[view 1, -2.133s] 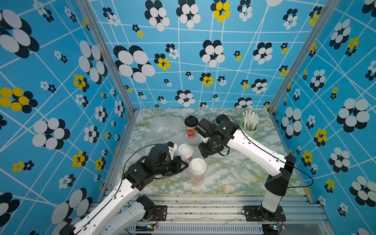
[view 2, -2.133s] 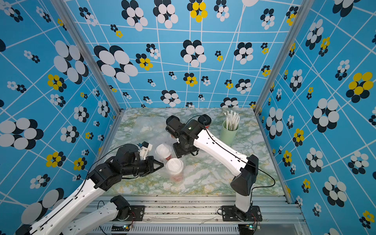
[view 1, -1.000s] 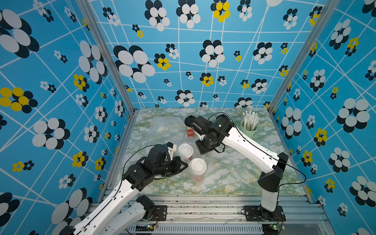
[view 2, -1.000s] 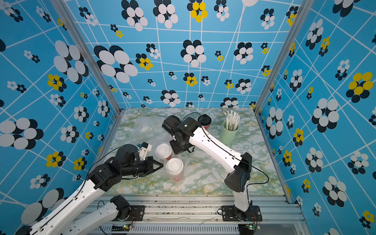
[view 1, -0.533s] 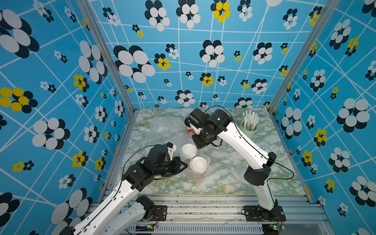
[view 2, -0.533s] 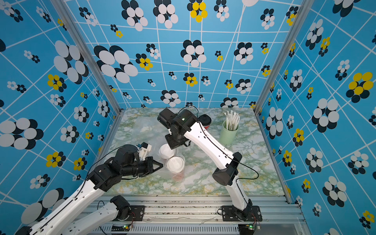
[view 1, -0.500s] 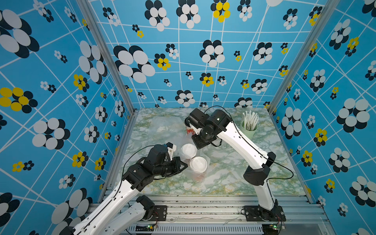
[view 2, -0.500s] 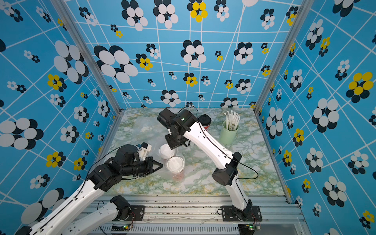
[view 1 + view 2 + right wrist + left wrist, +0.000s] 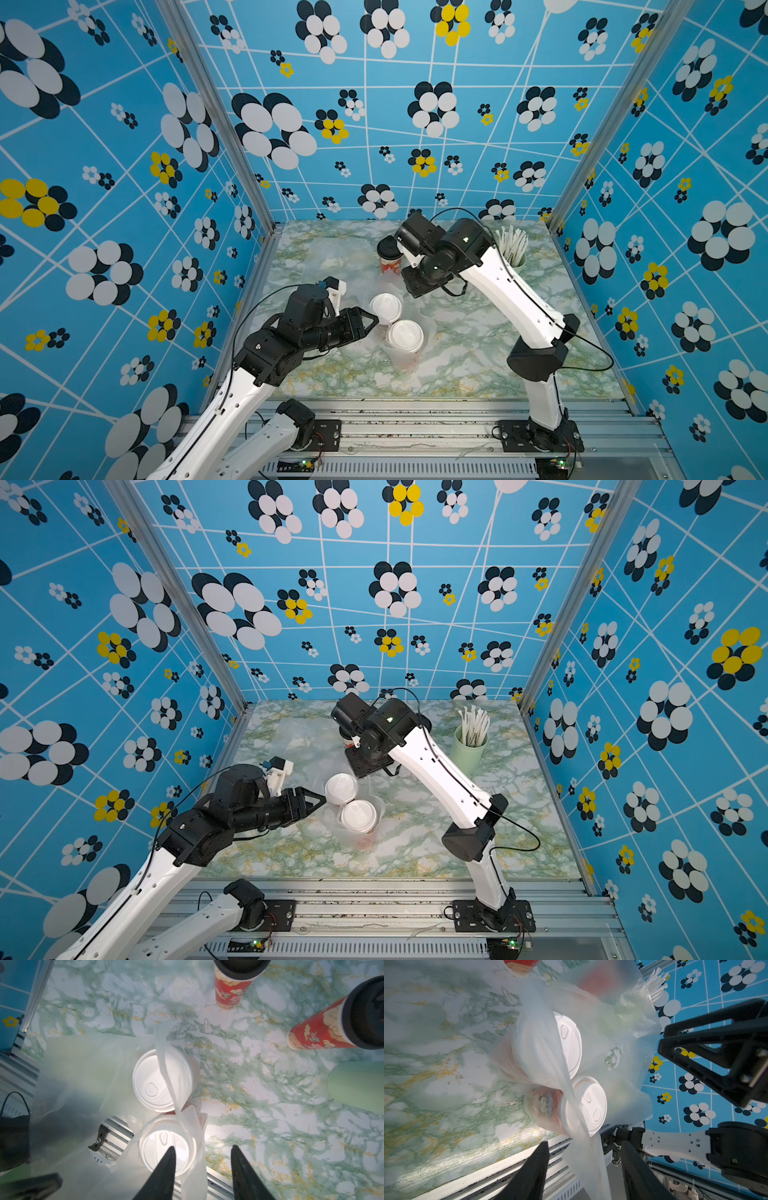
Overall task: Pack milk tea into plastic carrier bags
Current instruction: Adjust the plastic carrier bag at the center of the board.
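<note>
Left gripper (image 9: 583,1145) first: jaws partway apart, gripping nothing, with a loop handle (image 9: 542,1047) of the bag (image 9: 623,1032) running loose between the fingers. It reaches in high and sideways from the desk's left edge, tips just beside the bag in both top views (image 9: 371,322).

Over to the right gripper (image 9: 203,1147): pointing straight down above the bag, jaws about half open too. The other handle (image 9: 166,1068) trails down past one finger (image 9: 166,1167), and nothing is pinched there either.

Inside the bag stand two white-lidded cups (image 9: 386,307) (image 9: 405,336), upright and touching each other. They sit near the middle of the desk (image 9: 478,374), a little toward the left and the near edge, with thin plastic bunched around them and draped over the lids.

Further out, two black-lidded cups (image 9: 232,987) (image 9: 332,1022) stand bare on the marble toward the far edge; in a top view only one (image 9: 388,253) shows clearly beside the right arm. The green straw cup (image 9: 471,746) is by the far right corner. Something like a flat clear sheet (image 9: 299,733) lies toward the far left corner, too faint to be sure.
</note>
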You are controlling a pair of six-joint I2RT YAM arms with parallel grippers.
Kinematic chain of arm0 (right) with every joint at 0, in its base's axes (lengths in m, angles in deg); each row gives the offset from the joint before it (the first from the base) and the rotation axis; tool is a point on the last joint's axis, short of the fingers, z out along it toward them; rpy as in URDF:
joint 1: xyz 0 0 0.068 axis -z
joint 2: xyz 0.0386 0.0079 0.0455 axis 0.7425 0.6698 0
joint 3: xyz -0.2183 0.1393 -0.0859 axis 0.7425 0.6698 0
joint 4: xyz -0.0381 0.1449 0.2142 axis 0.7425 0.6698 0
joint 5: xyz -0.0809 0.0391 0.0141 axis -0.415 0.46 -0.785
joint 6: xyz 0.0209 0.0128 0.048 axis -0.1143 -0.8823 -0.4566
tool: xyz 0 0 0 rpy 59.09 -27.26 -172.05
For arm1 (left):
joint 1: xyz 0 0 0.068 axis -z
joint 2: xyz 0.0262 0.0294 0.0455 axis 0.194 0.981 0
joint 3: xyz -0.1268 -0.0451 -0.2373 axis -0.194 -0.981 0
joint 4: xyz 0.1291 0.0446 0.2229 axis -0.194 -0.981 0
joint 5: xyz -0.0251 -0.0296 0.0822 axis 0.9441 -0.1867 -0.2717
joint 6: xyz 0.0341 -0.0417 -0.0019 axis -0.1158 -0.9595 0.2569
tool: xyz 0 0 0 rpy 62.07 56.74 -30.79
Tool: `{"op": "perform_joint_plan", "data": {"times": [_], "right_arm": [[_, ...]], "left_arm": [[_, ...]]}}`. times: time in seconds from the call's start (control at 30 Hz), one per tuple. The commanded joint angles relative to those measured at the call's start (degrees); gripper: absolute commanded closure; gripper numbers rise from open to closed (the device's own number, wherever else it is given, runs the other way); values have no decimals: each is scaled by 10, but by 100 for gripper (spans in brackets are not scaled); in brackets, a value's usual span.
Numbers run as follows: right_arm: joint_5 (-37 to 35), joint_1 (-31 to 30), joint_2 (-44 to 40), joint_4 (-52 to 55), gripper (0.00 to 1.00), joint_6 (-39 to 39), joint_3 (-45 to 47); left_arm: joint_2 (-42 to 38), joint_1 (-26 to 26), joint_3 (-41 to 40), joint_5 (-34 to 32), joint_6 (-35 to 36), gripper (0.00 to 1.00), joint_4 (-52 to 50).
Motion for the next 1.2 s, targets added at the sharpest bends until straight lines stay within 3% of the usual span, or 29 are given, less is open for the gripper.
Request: {"op": "perform_joint_plan", "data": {"times": [0.0,0.17,0.37,0.53,0.67,0.87,1.17], "right_arm": [[-21,45,-64,3,53,4,47],[-13,150,-132,-80,53,20,166],[34,315,-193,-213,54,47,286],[134,424,-188,-358,56,52,372],[133,432,-112,-380,58,76,337],[71,432,-23,-383,67,115,262],[41,432,61,-355,67,155,163]], "left_arm": [[29,-20,24,0,38,41,-22],[58,-36,48,-18,60,46,-26],[80,-45,58,-5,74,67,-8],[87,-57,54,14,75,72,7],[92,-65,52,28,75,73,11],[90,-80,49,39,77,73,7],[87,-92,41,51,70,73,12]]}}
